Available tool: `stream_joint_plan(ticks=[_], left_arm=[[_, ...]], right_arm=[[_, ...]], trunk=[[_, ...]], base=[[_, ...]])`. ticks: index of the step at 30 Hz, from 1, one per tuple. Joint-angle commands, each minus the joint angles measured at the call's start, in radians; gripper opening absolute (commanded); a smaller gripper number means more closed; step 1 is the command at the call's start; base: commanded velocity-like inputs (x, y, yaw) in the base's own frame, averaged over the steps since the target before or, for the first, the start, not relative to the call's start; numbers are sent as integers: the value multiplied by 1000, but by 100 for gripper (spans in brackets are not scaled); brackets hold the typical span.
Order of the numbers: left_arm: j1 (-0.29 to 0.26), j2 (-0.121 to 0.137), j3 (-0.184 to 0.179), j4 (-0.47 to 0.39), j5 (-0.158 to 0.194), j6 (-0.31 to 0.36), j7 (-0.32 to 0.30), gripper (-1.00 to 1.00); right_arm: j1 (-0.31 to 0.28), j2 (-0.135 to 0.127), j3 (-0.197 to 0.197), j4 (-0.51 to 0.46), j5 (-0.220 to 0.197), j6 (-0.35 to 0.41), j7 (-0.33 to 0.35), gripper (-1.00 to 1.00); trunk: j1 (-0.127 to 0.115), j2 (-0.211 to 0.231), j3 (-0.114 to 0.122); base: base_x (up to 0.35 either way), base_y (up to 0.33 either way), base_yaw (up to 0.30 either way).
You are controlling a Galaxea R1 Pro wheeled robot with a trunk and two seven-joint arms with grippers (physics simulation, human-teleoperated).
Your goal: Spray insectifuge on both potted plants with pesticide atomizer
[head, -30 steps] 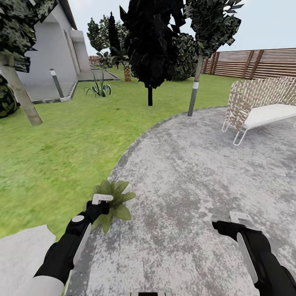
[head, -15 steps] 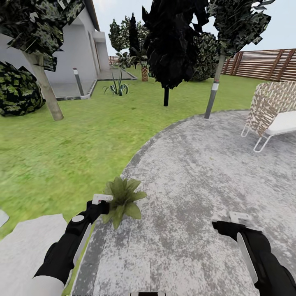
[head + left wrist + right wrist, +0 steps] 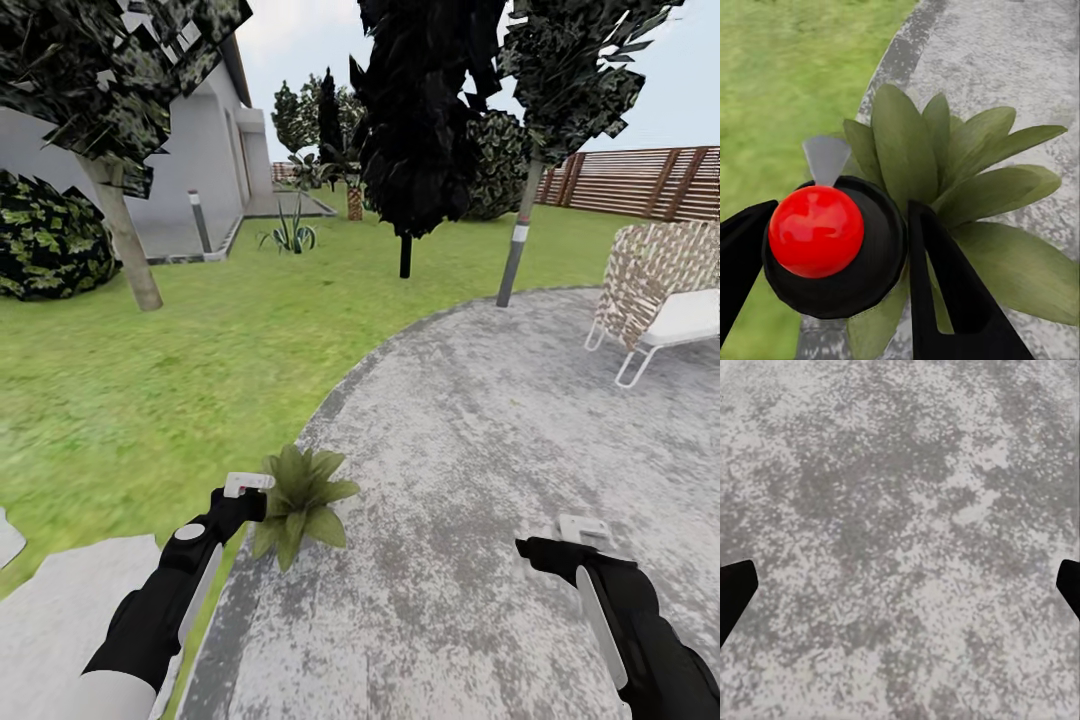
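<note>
My left gripper [image 3: 250, 503] is shut on the pesticide atomizer [image 3: 832, 247]. Seen from above in the left wrist view, the atomizer is a dark round body with a red ball on top and a grey nozzle tip, and black fingers [image 3: 945, 292] press on both sides of it. It hangs right over a potted plant [image 3: 300, 495], a low rosette of broad green leaves [image 3: 967, 195] on the edge of the paved patio [image 3: 480, 450]. The leaves hide the pot. My right gripper [image 3: 545, 552] is open over bare paving, with its fingers [image 3: 735, 592] far apart.
Lawn [image 3: 150, 380] lies to the left and a stepping stone [image 3: 70, 600] sits near my left arm. A wicker chair [image 3: 660, 290] stands at the patio's right. Tree trunks [image 3: 513, 255], a bollard lamp [image 3: 200, 222], a spiky plant [image 3: 292, 235], the house and a wooden fence [image 3: 640, 180] lie farther off.
The camera has swung left, so the whole scene slid right in the picture. The potted plant now lies a little more to the right of my left gripper. Both grippers keep their state.
</note>
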Motion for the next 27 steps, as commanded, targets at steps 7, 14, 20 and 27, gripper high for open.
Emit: stream_joint_plan(ticks=[7, 14, 20, 27], left_arm=[[-1, 1, -1, -2, -4, 5, -3, -100], [0, 1, -1, -2, -4, 5, -3, -100], [-1, 1, -1, -1, -5, 5, -3, -100], [0, 1, -1, -2, -5, 5, -3, -100]], right_arm=[[0, 0, -1, -1, -5, 4, 0, 100], [0, 0, -1, -1, -5, 4, 0, 100], [0, 0, -1, -1, -5, 4, 0, 100], [0, 0, -1, -1, -5, 4, 0, 100]], trunk=[[-3, 1, 26], [-6, 3, 53], [-9, 4, 77], [-12, 6, 104]], base=[[0, 0, 0], [0, 0, 0], [0, 0, 0], [0, 0, 0]])
